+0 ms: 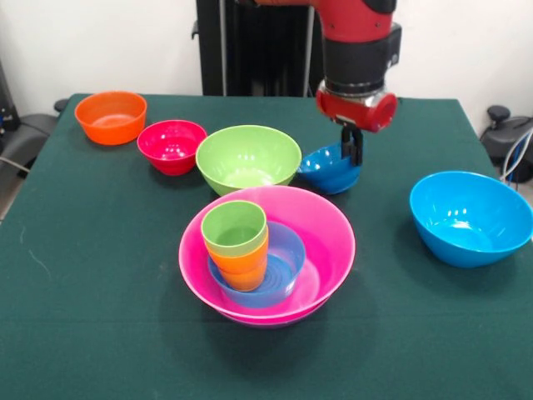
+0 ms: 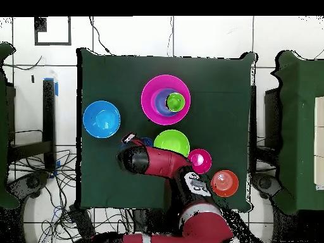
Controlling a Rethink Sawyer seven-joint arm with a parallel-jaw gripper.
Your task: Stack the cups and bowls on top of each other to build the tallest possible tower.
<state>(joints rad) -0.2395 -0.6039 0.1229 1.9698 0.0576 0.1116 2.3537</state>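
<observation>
A green table (image 1: 83, 333) is holding everything. Mid-table, the pink bowl (image 1: 329, 242) is cradling a light-blue bowl (image 1: 287, 250) with orange cup (image 1: 246, 265) and green cup (image 1: 235, 225) nested inside. Behind, the gripper (image 1: 353, 148) is pinching the tilted dark-blue bowl (image 1: 326, 169) by its rim.

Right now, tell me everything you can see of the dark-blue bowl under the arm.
The dark-blue bowl is small, glossy and looks like plastic. It is tilted, its opening facing the lime bowl beside it, with part of its rim raised. The pincer comes down from above and closes over that raised rim on the far side. Its lower side seems to meet the green cloth, though whether it still rests there is unclear. Overhead, the arm hides nearly all of it.
</observation>
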